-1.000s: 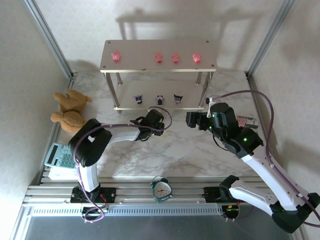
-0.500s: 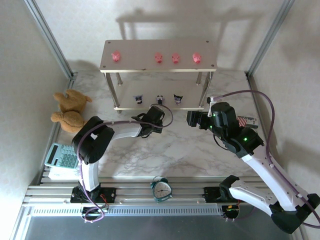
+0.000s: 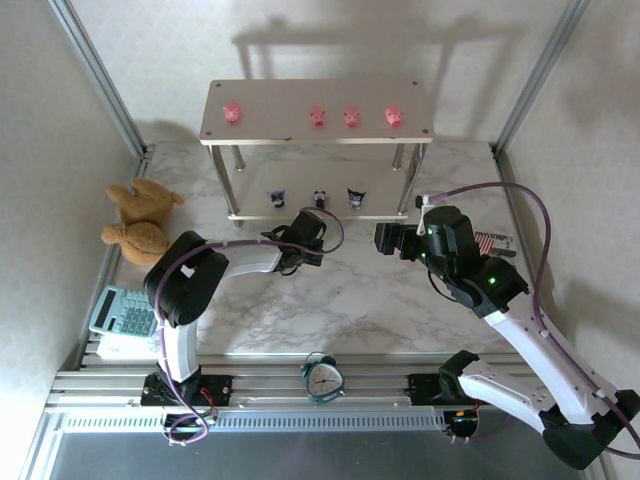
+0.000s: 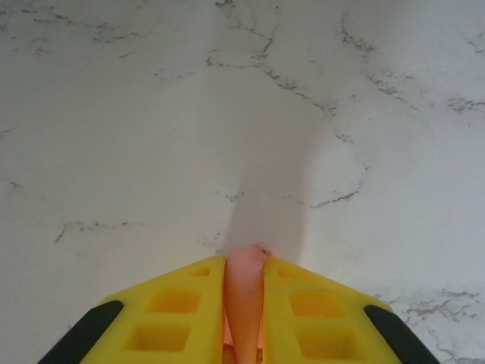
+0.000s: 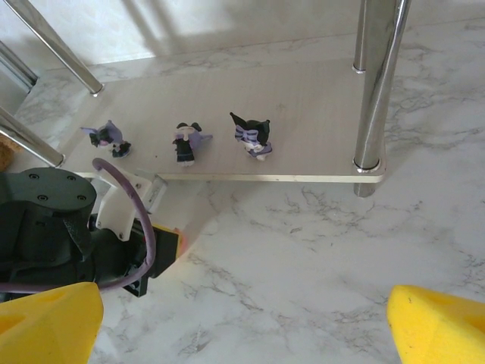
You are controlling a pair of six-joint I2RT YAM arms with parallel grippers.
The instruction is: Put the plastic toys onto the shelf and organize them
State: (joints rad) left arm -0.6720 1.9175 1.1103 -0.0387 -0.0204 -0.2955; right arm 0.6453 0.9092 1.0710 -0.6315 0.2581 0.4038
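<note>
Nudged forward, the left gripper point(image 4: 244, 262) has closed its yellow pads point(image 4: 174, 311) on a pink pig figurine point(image 4: 244, 303) above the veined white marble tabletop point(image 4: 151, 114), with the shelf point(image 3: 270, 100) just ahead. To its right, the right gripper point(image 5: 242, 318) gapes wide, empty. Pale walls point(image 3: 330, 40) surround.

High overhead, close wrist views, shelf point(image 3: 275, 118) shared

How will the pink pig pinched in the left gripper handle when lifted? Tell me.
Probably rigid: the pink pig shows no squashing between the left gripper's yellow pads. Likely light, being small beside those pads. Its smooth rounded body might slip or twist in the pinch.
</note>
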